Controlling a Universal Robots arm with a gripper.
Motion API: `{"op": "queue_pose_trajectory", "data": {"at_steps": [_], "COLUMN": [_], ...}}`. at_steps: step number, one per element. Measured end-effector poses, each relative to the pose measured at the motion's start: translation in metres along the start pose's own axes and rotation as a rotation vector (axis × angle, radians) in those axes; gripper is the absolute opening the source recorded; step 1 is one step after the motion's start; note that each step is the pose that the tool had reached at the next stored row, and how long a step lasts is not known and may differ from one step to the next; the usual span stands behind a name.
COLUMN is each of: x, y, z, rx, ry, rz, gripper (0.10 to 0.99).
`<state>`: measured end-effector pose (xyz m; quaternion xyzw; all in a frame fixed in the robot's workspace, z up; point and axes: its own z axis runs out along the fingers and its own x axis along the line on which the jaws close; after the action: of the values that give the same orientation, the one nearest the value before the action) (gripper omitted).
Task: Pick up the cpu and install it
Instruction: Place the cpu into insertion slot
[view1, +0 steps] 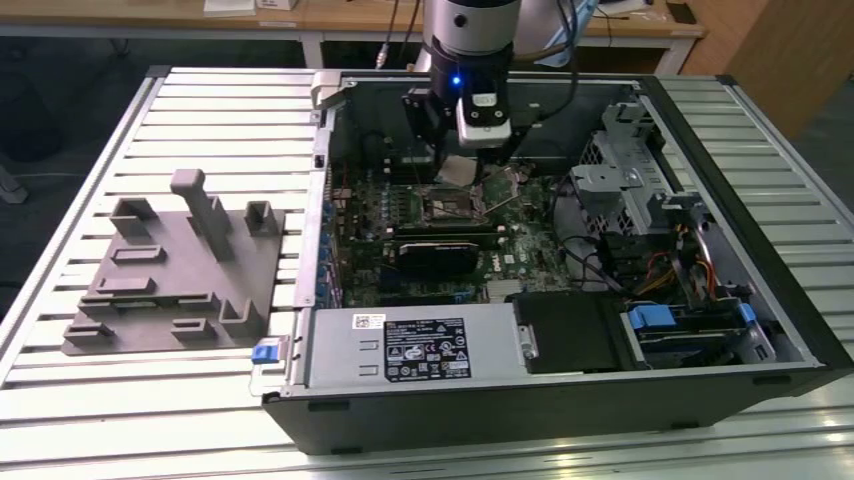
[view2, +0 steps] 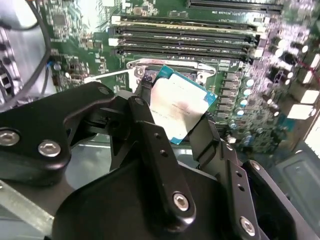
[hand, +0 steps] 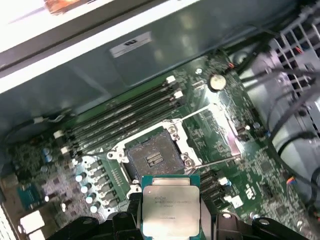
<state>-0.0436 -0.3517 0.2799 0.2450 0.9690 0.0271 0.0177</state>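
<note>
In the exterior view the gripper hangs inside the open computer case, upper centre; the grey tray sits well apart at the exterior view's left; in the second wrist view the fingers clench the cpu by opposite edges; in the first wrist view it hovers clear of the bare socket.

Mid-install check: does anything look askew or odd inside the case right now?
The cpu, held in the gripper, is turned relative to the open socket: in both wrist views its edges do not run parallel to the socket's.
</note>
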Motion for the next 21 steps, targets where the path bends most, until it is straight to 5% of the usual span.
{"op": "queue_pose_trajectory", "data": {"at_steps": [21], "x": [0.0000], "y": [-0.0001], "z": [0.0012], "rx": [0.008], "ry": [-0.0234], "rz": [0.382], "gripper": [0.545]}}
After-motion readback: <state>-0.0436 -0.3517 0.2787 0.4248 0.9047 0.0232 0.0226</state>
